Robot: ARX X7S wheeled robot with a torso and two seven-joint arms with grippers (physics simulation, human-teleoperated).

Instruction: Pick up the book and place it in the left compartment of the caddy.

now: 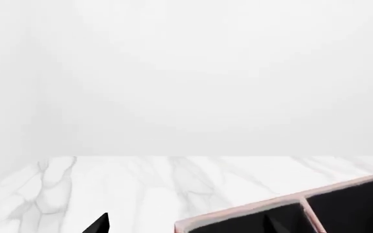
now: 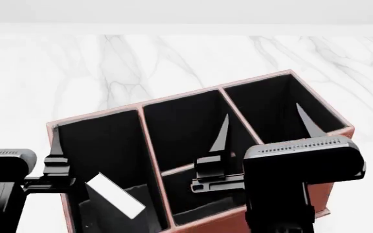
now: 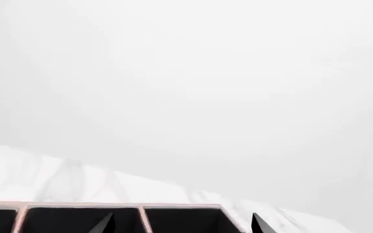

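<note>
The reddish-brown caddy (image 2: pixel 318 187) with black lining stands slantwise on the white marble table. The book (image 2: pixel 115 195) leans tilted inside the left compartment (image 2: pixel 99 141), white page edges facing up, near its front end. My left gripper (image 2: pixel 21 138) hangs open over the caddy's left wall, one finger outside it and one just inside, and no finger touches the book. My right gripper (image 2: pixel 262 112) is open and empty above the middle and right bays. The wrist views show mostly the white wall and marble table, with finger tips of the left gripper (image 1: pixel 186 225) and the right gripper (image 3: pixel 183 223), plus the caddy rim (image 1: pixel 283 201) (image 3: pixel 109 206).
The marble tabletop (image 2: pixel 44 73) stretches behind and beside the caddy to a plain white wall. The front middle bay is split by a pink-rimmed divider (image 2: pixel 177 170).
</note>
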